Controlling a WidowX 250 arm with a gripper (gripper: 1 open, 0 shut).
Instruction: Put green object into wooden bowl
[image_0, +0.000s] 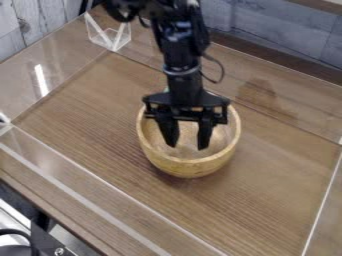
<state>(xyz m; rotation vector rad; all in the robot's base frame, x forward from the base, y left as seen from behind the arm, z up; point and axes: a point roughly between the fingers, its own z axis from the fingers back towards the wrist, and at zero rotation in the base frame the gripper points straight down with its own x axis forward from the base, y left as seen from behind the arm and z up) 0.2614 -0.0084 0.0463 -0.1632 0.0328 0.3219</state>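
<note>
- Goal: green object in the wooden bowl (190, 167); not done yet
- Bowl: upright on the table (80, 125), interior partly covered by the arm (183, 65), which comes in from beyond the bowl's far rim
- Gripper (187, 140): over the bowl's opening, fingers spread with a gap between them, nothing seen pinched, so I read it as released
- Can't tell whether the fingertips touch the bowl's inside or sit just above it; the camera looks down on them
- Green object: mostly hidden by the arm; a small sliver of green shows just left of the arm, beyond the bowl's far rim
- Done, as far as I can judge: bowl in place and the gripper over it, nothing more provable. No evidence of a drop into the bowl
- Left: the green object is outside the bowl, so the whole pick and place is still to do
- Next move, my call: lift straight up from the bowl and check the hidden part beyond it
- Risk: a sideways move at this height could catch the bowl's rim and drag it
- Call it not done until the green object is in the bowl
</note>
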